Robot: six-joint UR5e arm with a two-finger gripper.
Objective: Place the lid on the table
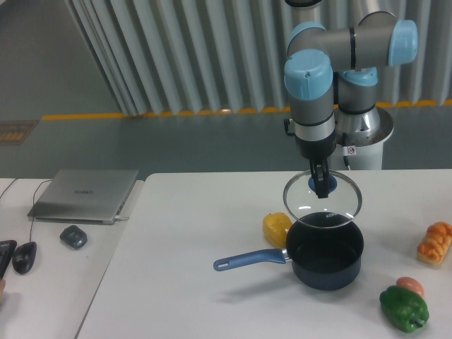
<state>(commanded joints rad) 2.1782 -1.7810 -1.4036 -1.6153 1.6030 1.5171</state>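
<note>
We see the lid point(322, 198) lifted clear of the desk point(212, 296), hanging tilted from the pincer point(322, 182), whose fingers are closed on its blue knob. Directly below the pincer sits the dark blue saucepan point(325, 254), the lid's lower rim just above its opening. A yellow pepper point(276, 229) lies beside the pan, down and to the pincer's left in the picture.

My gripper point(322, 181) holds the lid point(322, 197) by its knob, in the air just above the saucepan point(324, 255) on the table point(205, 282). Left of my hand and lower lies a pepper point(277, 229); the saucepan's handle point(248, 259) points left. Far left sits a laptop point(86, 195).
</note>
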